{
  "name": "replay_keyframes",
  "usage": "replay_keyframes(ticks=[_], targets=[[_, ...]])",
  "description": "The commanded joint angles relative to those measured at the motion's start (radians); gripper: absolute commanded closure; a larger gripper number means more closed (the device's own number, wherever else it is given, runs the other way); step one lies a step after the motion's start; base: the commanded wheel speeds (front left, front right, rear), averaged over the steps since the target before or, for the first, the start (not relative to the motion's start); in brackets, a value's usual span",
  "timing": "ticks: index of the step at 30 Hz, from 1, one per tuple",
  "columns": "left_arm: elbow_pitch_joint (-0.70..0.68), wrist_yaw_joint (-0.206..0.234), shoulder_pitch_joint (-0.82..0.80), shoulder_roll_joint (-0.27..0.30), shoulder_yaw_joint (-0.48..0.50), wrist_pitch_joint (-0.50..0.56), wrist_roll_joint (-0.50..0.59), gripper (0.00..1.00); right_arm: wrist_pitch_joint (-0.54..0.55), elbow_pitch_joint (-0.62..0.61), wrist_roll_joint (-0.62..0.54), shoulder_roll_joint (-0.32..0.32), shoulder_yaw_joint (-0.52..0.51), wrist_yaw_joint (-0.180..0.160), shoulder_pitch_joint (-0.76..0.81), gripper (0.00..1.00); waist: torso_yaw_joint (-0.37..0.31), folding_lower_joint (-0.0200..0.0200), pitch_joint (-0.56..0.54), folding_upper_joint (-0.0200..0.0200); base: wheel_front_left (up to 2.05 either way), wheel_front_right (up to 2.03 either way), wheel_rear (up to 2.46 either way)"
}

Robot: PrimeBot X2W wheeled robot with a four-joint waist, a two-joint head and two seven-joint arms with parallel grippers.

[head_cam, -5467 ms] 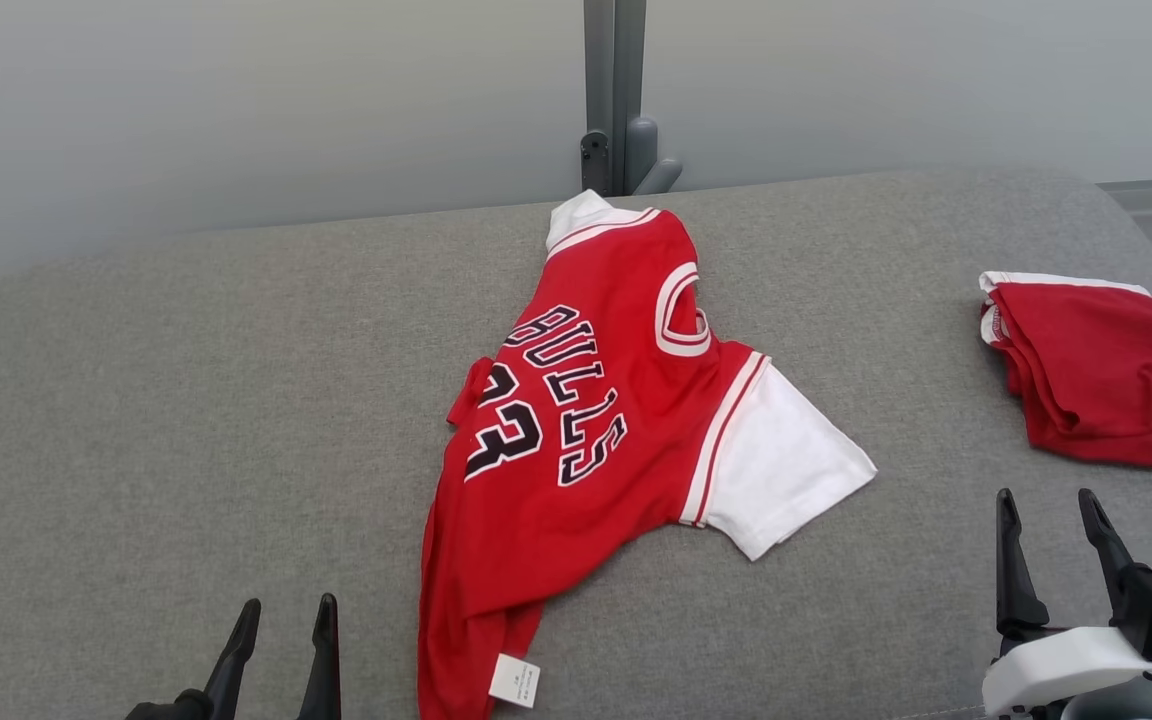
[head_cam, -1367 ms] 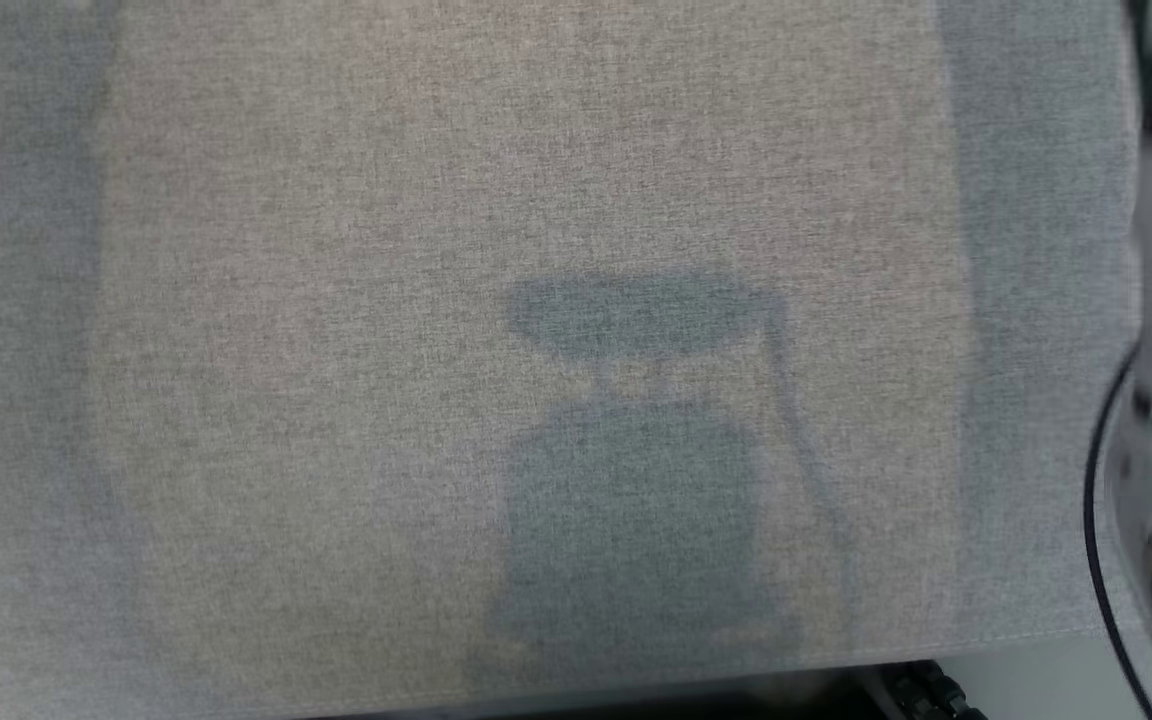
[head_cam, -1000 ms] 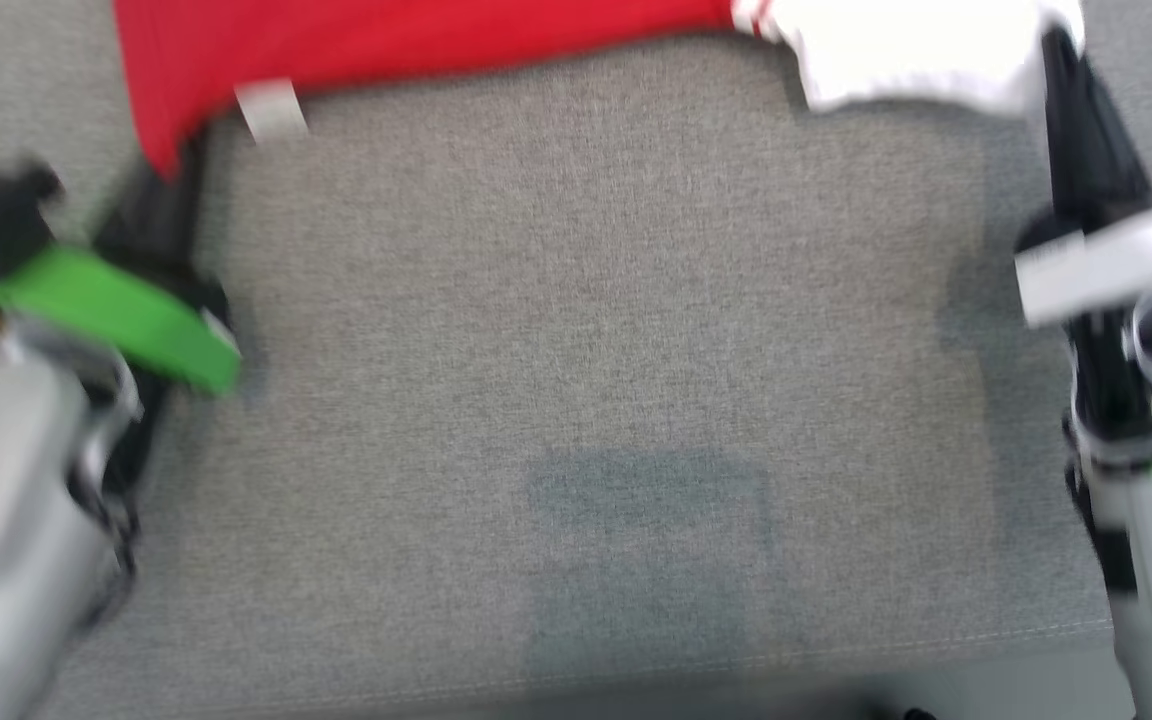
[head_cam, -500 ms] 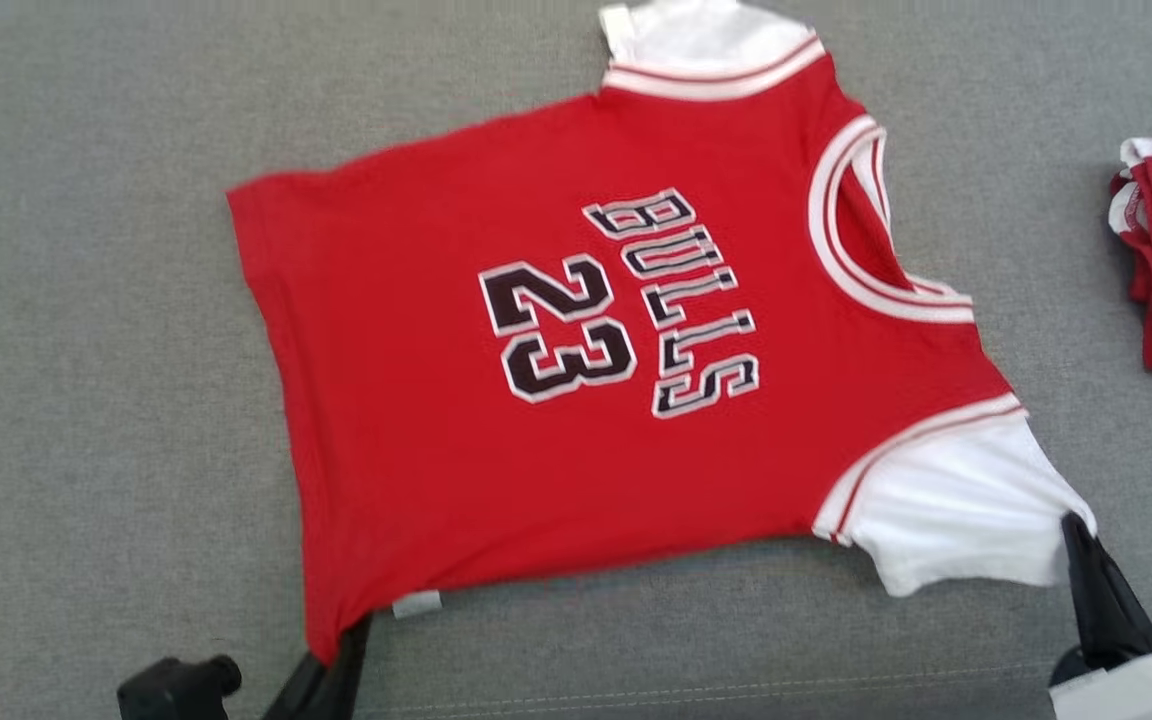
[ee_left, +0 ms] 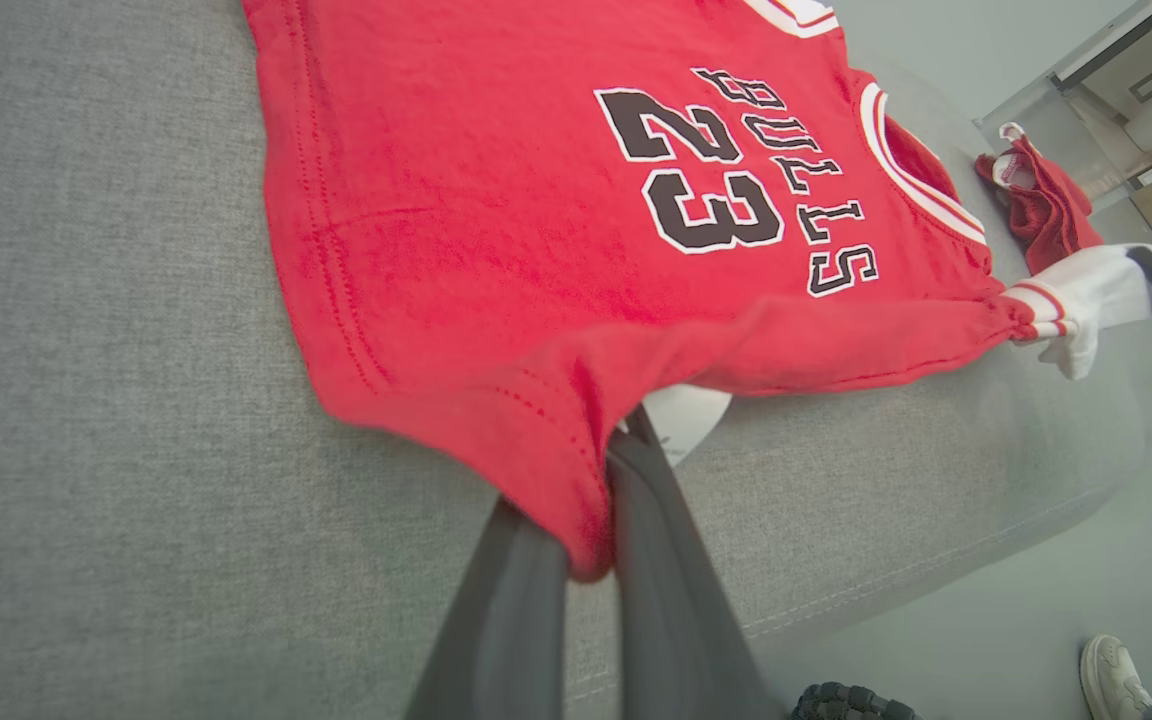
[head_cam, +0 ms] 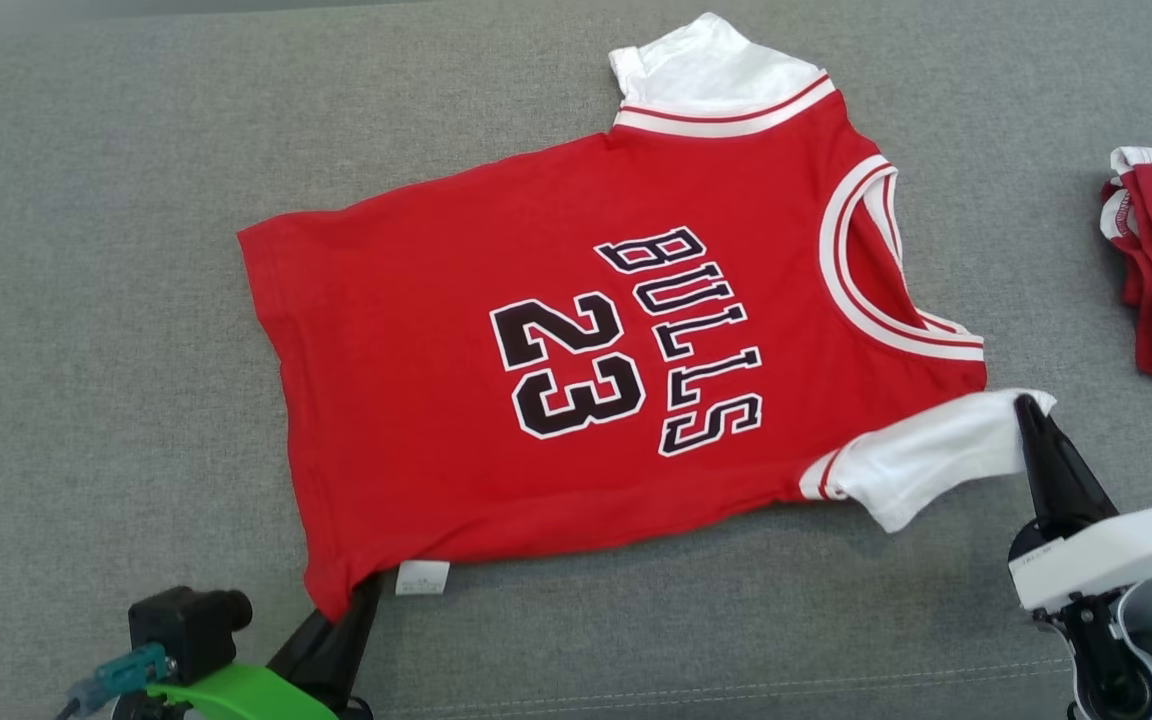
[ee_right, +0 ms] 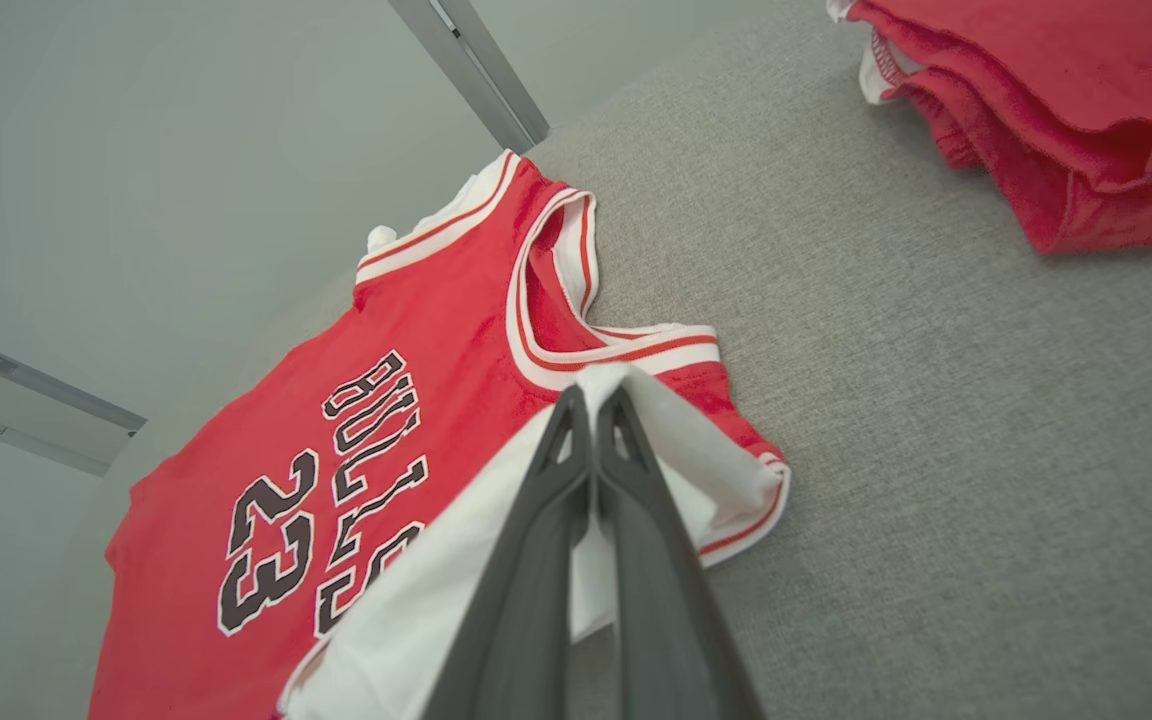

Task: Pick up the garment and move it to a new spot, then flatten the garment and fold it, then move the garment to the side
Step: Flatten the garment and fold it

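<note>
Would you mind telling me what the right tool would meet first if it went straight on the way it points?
The right tool, shut on the shirt by its white sleeve, points at the neckline; it would likely meet that first.

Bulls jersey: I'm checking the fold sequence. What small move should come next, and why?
Probably lift both pinched corners slightly and carry the near edge toward the far sleeve. The Bulls jersey lies spread, print up, on the grey cushion; the left gripper is shut on the hem corner, the right gripper on the near white sleeve, so folding needs no regrasp.
</note>
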Motion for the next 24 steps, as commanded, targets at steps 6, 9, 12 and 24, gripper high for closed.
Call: replay_keyframes(ticks=[6,9,12,24], targets=[[0.053,0.005,-0.093,-0.013,0.011,0.060,-0.025,1.00,0.045,0.065,-0.039,-0.023,0.029,0.000,-0.128,1.00,0.002,0.0001,0.025,0.0000,0.00,0.00,0.00],[0.073,0.007,-0.133,-0.018,0.017,0.091,-0.034,1.00,0.067,0.100,-0.060,-0.038,0.048,0.000,-0.191,1.00,0.004,0.0001,0.034,0.0000,0.00,0.00,0.00],[0.097,0.001,-0.175,-0.016,0.016,0.126,-0.035,1.00,0.080,0.147,-0.084,-0.056,0.065,0.000,-0.255,1.00,0.008,0.0001,0.040,0.0000,0.00,0.00,0.00],[0.227,0.053,-0.256,-0.066,0.013,0.193,-0.051,0.00,-0.027,0.361,-0.181,-0.092,0.126,0.000,-0.437,0.00,0.014,0.0001,0.056,0.0000,0.00,0.00,0.00]])
